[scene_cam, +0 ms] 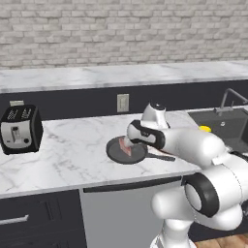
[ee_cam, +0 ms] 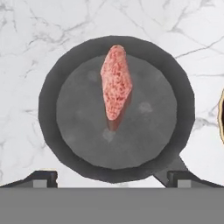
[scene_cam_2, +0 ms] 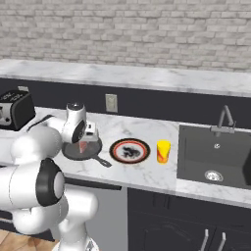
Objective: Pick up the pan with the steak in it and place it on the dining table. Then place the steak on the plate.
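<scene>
The dining table (scene_cam_2: 147, 128), a long white grey-veined marble top over dark cabinets, is carrying everything in play, so the pan's transfer is judged done and the steak move is the step in hand. On it the pan (ee_cam: 116, 109) is sitting flat, a round shallow dark grey dish with a paler inner floor; in the right base view it (scene_cam_2: 81, 151) is lying just left of the plate (scene_cam_2: 129, 150), handle pointing toward the near right, close beside it but apart, likely set there to keep the steak's carry short. The plate, red-orange rimmed with a dark ring and white centre, is waiting bare of meat, with a yellow cup (scene_cam_2: 163, 151) just to its right. The gripper (ee_cam: 112, 177) is hanging directly above the pan, looking straight down; its tips are standing wide at either side of the hand view with nothing between them, so the claw is open and not yet on anything. The steak (ee_cam: 116, 83) is lying near the pan's centre, a small elongated pinkish-red slab with a mottled surface, apparently tilted on edge and casting a dark reddish shadow beneath.
</scene>
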Motion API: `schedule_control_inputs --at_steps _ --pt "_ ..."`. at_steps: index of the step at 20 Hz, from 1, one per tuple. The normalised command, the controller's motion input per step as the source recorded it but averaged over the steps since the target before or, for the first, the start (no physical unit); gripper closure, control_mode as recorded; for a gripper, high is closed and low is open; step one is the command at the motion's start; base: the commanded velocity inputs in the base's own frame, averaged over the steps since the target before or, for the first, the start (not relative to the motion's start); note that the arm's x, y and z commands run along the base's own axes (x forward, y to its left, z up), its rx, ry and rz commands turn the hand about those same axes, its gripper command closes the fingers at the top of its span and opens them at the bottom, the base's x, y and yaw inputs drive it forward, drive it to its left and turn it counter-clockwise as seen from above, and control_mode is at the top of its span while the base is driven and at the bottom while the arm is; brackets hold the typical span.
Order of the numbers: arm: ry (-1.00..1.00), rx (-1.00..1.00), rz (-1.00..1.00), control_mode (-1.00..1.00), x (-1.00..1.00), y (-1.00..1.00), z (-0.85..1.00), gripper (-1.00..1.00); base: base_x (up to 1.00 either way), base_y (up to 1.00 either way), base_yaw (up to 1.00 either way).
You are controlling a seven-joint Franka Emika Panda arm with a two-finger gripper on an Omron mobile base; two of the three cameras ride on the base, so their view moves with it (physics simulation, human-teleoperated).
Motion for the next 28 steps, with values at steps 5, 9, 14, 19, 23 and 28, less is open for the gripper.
schedule_control_inputs --at_steps 5,9,14,19,23,28 --pt "0.0 0.01 -0.17 -1.0 0.65 0.05 -0.09 -1.0 0.0 0.0 0.0" --pt "0.01 -0.01 -0.05 -1.0 0.17 0.0 -0.02 -1.0 0.0 0.0 0.0" --pt "0.01 0.05 0.0 -1.0 0.05 0.0 -0.12 -1.0 0.0 0.0 0.0" --pt "0.02 0.08 0.0 -1.0 0.13 0.05 -0.24 -1.0 0.0 0.0 0.0" --pt "0.02 0.01 0.0 -1.0 0.05 0.05 -0.19 -1.0 0.0 0.0 0.0" --pt "0.02 0.0 0.0 -1.0 0.02 0.08 -0.08 -1.0 0.0 0.0 0.0"
